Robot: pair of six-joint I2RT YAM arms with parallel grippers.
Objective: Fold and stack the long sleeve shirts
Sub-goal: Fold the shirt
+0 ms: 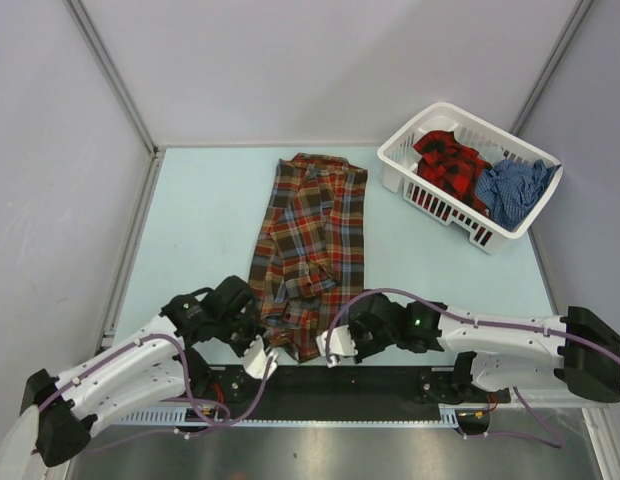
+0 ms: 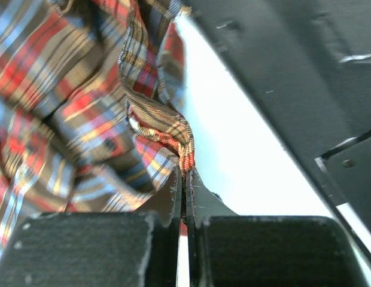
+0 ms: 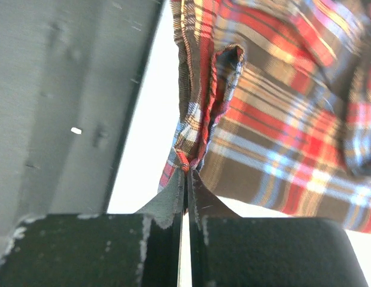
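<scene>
- Hem of the brown plaid shirt (image 1: 312, 240) is pinched tight between the left fingers (image 2: 169, 206), at its near-left corner, with a bunched fold rising from their tips.
- The right fingers (image 3: 204, 203) are clamped the same way on the near-right corner of that hem.
- The shirt lies lengthwise on the pale surface (image 1: 200, 230), running from the near edge toward the far edge.
- A white basket (image 1: 412, 130) at the far right corner holds a red-and-black shirt (image 1: 450, 162) beside a blue checked shirt (image 1: 512, 190).
</scene>
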